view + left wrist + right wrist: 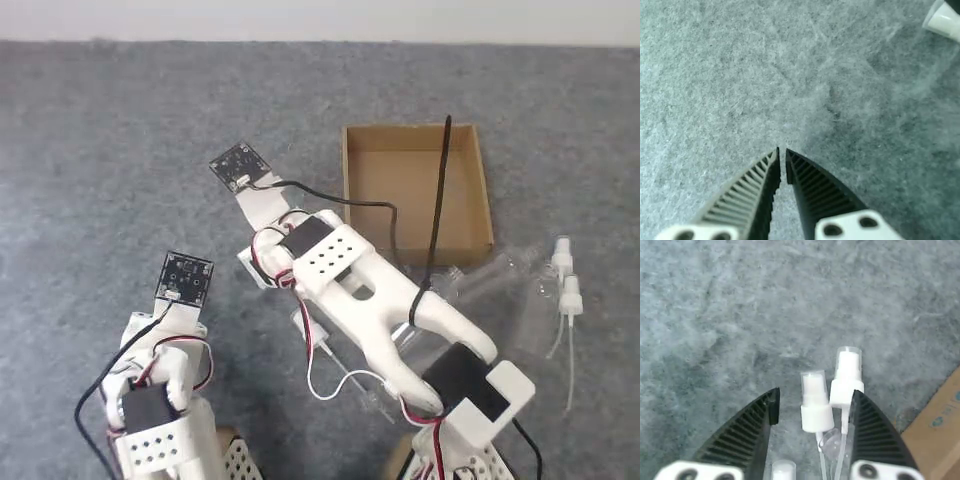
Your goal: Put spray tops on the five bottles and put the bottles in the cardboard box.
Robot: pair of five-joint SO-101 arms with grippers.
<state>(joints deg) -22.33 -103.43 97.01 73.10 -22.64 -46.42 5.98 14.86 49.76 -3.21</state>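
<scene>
Two spray tops, bottles beside cardboard box

light: bright, diffuse, even | shadows: faint, soft beneath right arm | wrist views: evenly lit

Two spray tops sit below the spread right gripper, cardboard box close beside, free carpet ahead.

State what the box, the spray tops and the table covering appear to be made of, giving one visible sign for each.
Box: brown cardboard, matt, with paler cut edges along the walls.
Spray tops: likely moulded plastic, being white, smooth and slightly shiny.
Table covering: probably grey felt or carpet, judging by its fuzzy, fibrous surface.
</scene>
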